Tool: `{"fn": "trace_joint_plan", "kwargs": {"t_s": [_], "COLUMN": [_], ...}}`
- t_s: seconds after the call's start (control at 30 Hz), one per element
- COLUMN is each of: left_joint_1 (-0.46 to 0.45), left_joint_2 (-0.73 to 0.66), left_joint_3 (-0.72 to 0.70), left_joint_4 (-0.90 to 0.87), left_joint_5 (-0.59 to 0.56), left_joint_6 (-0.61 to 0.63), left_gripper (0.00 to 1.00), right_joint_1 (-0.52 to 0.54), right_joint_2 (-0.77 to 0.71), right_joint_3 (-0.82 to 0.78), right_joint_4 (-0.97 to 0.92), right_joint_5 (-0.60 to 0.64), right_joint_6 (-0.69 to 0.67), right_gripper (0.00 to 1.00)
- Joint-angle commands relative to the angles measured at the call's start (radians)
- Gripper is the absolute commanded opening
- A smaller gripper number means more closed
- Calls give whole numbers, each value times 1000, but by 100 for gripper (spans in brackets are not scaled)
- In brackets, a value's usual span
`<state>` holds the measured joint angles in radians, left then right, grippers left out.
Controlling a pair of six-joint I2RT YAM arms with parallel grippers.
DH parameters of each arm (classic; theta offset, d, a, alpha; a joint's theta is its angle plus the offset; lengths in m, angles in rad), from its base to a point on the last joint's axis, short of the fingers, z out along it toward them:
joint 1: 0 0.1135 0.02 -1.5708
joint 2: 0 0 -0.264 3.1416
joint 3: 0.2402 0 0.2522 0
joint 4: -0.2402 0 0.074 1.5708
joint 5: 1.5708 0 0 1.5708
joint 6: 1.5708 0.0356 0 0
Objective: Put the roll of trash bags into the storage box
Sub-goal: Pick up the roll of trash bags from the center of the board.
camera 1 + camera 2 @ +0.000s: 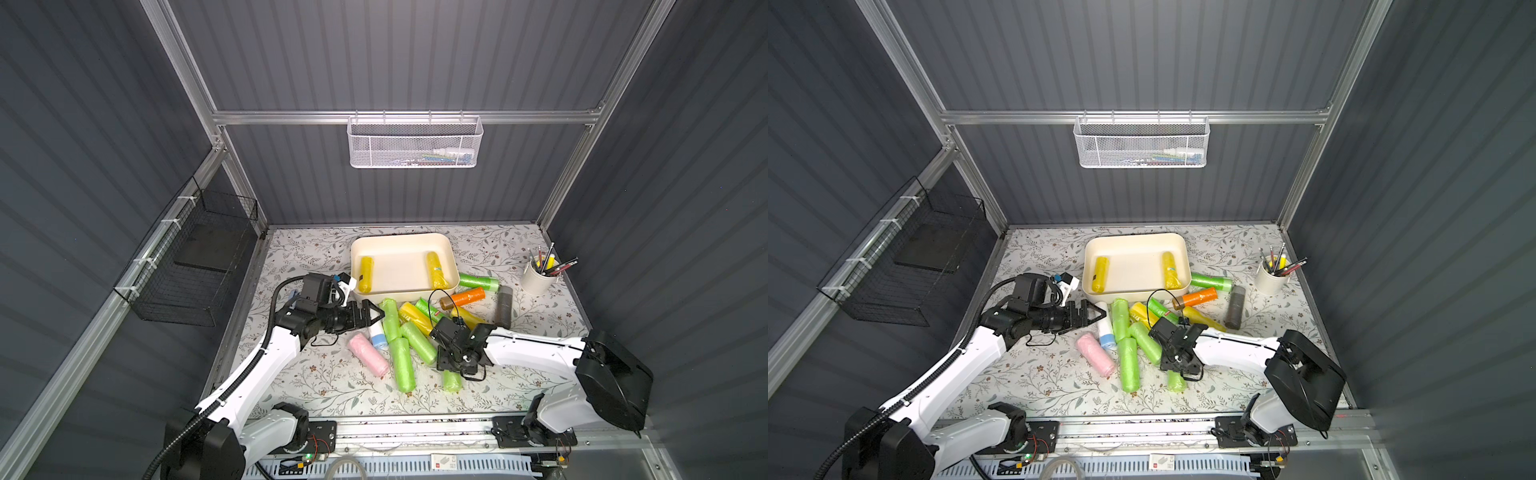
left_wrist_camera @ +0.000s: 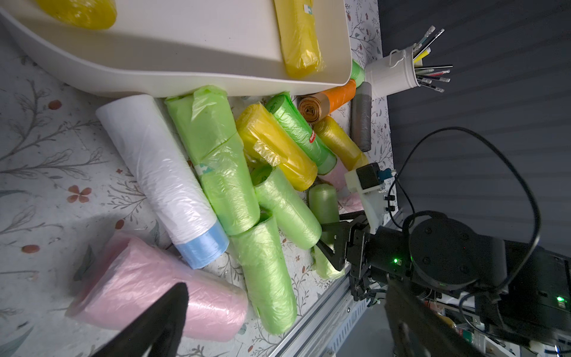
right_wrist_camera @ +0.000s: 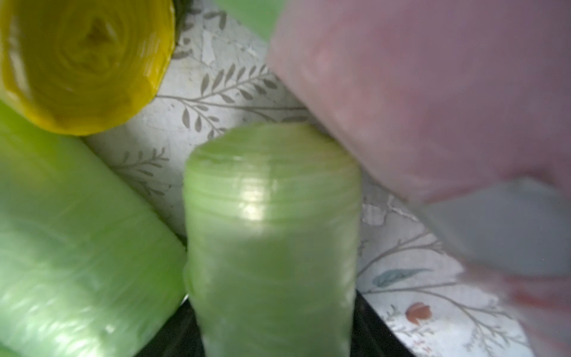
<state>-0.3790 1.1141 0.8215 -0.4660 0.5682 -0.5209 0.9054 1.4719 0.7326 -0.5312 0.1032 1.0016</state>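
Note:
The storage box (image 1: 399,239) (image 1: 1133,237) is a cream-white tub at the back middle of the table, and two yellow rolls (image 1: 366,274) lie in it. In front of it is a heap of rolls of trash bags: green, yellow, orange, grey, pink and white. My right gripper (image 1: 451,370) (image 1: 1177,372) (image 3: 272,324) is closing on a light green roll (image 1: 452,381) (image 3: 272,231) at the near right edge of the heap. My left gripper (image 1: 376,314) (image 2: 287,324) stands open beside the box's near left corner, above the white roll (image 2: 160,173) and the pink roll (image 2: 148,284), holding nothing.
A white cup of pens (image 1: 538,276) stands at the back right. A white mesh basket (image 1: 415,143) hangs on the back wall and a black wire basket (image 1: 195,266) on the left wall. A metal rail (image 1: 415,428) runs along the table's front edge.

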Motion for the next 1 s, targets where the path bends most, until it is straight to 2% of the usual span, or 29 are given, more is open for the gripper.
{"fn": "trace_joint_plan", "kwargs": {"t_s": [0.0, 0.2, 0.4, 0.53, 0.67, 0.87, 0.97], "left_joint_1": [-4, -4, -4, -4, -4, -4, -4], "left_joint_2": [-11, -7, -10, -14, -32, -36, -56], "left_joint_3": [-9, -12, -34, -35, -59, -53, -81], "left_joint_4": [6, 12, 36, 49, 131, 162, 225], "left_joint_5": [1, -5, -43, -46, -7, 3, 15], "left_joint_6": [-14, -14, -19, -21, -52, -56, -103], "left_gripper": [100, 100, 100, 100, 100, 100, 100], "right_joint_1": [-4, -4, -3, -7, -13, -42, -64], "right_joint_2": [26, -63, -166, -216, -246, -248, -243], "right_joint_3": [4, 16, 73, 109, 147, 220, 248], "right_joint_4": [2, -27, -101, -101, -72, -51, -33], "right_joint_5": [6, 41, 98, 90, 90, 85, 61], "right_joint_6": [-4, -7, -27, -59, -83, -130, -153], "right_gripper": [55, 48, 48, 48, 47, 46, 46]}}
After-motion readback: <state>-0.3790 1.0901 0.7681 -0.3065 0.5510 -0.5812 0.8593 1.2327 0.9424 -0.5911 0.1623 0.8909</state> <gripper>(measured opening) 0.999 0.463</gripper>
